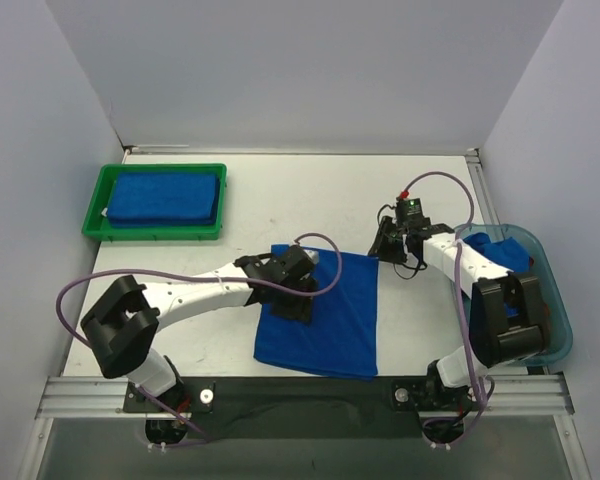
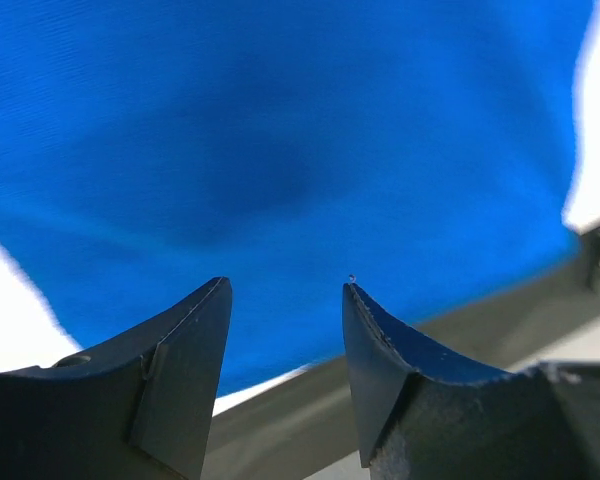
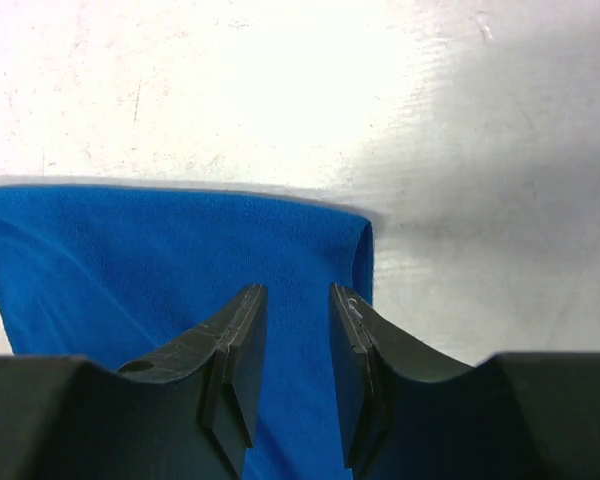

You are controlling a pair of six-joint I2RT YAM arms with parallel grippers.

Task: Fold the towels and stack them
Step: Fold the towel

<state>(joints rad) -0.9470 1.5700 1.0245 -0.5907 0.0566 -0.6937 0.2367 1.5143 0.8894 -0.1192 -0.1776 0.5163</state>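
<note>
Blue towel (image 1: 330, 320) lies beneath the parted left claw (image 2: 285, 285); right claw (image 3: 298, 290) nearly closed at its corner, grip unclear.

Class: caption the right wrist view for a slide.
Right gripper, slightly open, at the corner of a blue towel on the white table.

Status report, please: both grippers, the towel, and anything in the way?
Left gripper open above spread royal blue terry towel. Right gripper: narrow gap at towel's far right corner, grip unclear. Nothing lies on it.
</note>
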